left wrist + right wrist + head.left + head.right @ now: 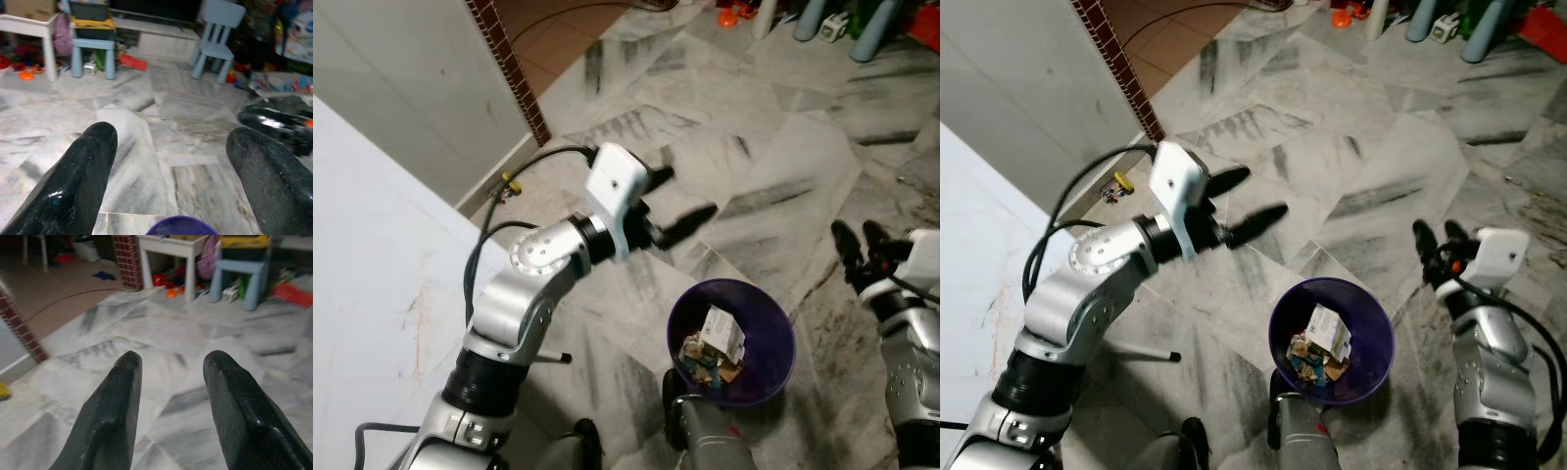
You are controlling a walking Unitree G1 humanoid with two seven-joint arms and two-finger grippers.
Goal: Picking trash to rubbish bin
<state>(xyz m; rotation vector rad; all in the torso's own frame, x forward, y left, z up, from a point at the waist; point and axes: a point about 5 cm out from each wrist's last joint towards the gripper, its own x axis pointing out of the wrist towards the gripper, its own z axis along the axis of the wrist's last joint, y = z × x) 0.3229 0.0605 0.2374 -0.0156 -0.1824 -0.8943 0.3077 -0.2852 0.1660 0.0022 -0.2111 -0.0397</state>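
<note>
We are looking down at a purple rubbish bin (732, 343) standing on the grey marble floor (783, 147), at about five o'clock from the middle of the head view. Inside it we are seeing trash (713, 351): a small white carton (1329, 330) lying on top of brown and crumpled scraps.

Our left gripper (677, 210) is hanging in the air at roughly eleven o'clock from the bin, above the floor, with its two black fingers (73, 181) spread wide apart. Nothing is lying between them and they are touching nothing; through the wrist camera we are seeing only marble between the pads, with the bin's purple rim (181, 226) just peeking in below the gap.

Our right gripper (862, 245) is raised at about two o'clock from the bin, well apart from it. Its fingers (107, 416) are parted too, though less widely, and they are gripping nothing.

Far off at twelve o'clock we are making out light blue chairs (215, 41), a white table (173, 254) and scattered toys (736, 14). A brick-edged wall (509, 64) is running along at ten o'clock.
</note>
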